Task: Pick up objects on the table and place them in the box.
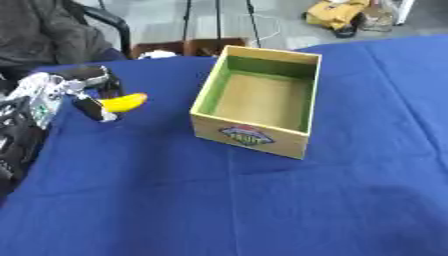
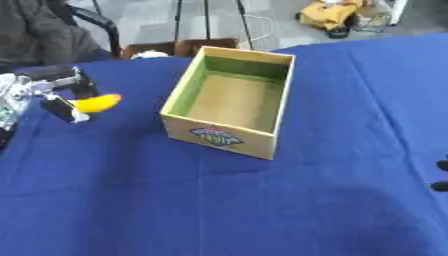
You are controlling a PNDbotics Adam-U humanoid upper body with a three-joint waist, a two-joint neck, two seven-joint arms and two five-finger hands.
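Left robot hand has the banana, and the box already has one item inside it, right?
Not quite. The left robot hand does hold the banana, but the box is empty: the left eye view shows only its bare floor.

Left robot hand [image 1: 74,90]: black fingers, silver-white joints.

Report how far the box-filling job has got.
Done: nothing, the box looks empty inside. In hand: the left hand is curled round a yellow banana-shaped object, left of the box. Left: moving it over the box and dropping it in.
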